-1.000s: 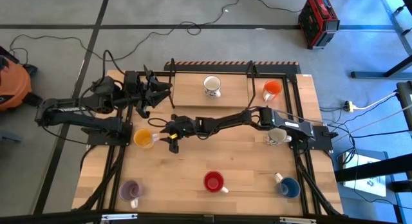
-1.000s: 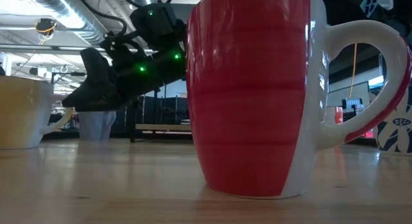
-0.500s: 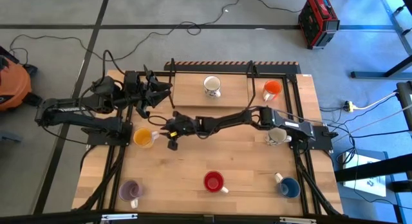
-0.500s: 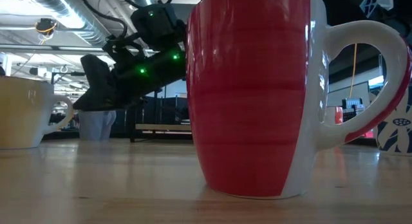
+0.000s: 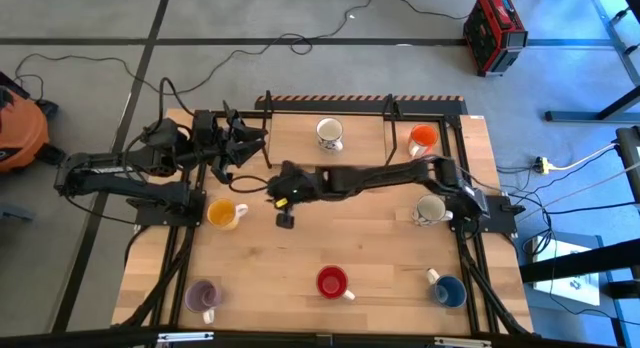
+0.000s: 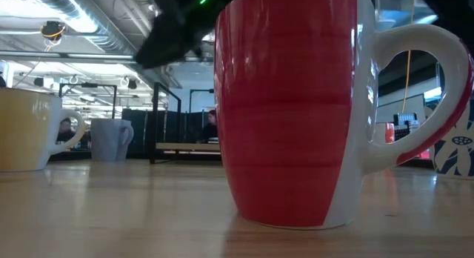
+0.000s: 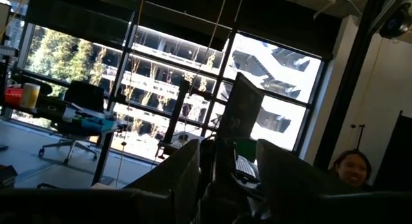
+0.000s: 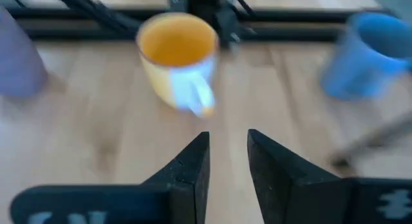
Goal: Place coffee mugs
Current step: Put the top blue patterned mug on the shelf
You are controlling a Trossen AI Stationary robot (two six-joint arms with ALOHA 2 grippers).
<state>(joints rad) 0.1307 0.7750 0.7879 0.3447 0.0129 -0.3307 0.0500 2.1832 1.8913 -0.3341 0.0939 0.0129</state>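
Observation:
My right gripper point(image 8: 228, 147) hangs open and empty above the table's middle left point(image 5: 284, 214), and only its dark body shows at the low view's top point(image 6: 174, 32). Ahead of it the yellow-orange mug point(image 8: 177, 53) stands upright on its base point(image 5: 222, 214), handle toward the gripper. The red mug point(image 6: 289, 110) stands near the front edge point(image 5: 333, 283). A pale purple mug point(image 5: 203, 296) is at the near left and a bluish one point(image 8: 360, 50) stands beyond the yellow-orange one. My left gripper point(image 7: 228, 166) waits open at the far left point(image 5: 252, 140), raised.
A white mug point(image 5: 329, 133) and an orange-red mug point(image 5: 422, 140) stand at the table's far side, a cream mug point(image 5: 430, 210) at the right and a blue mug point(image 5: 449, 290) at the near right. Bare wood point(image 5: 330, 238) lies in the middle. A black frame point(image 5: 390, 98) rims the back.
My right gripper has risen from beside the yellow-orange mug's handle and drawn back a little toward the table's right, tipping further down. In the low view it has climbed almost out of the picture's top. The mugs have stayed put.

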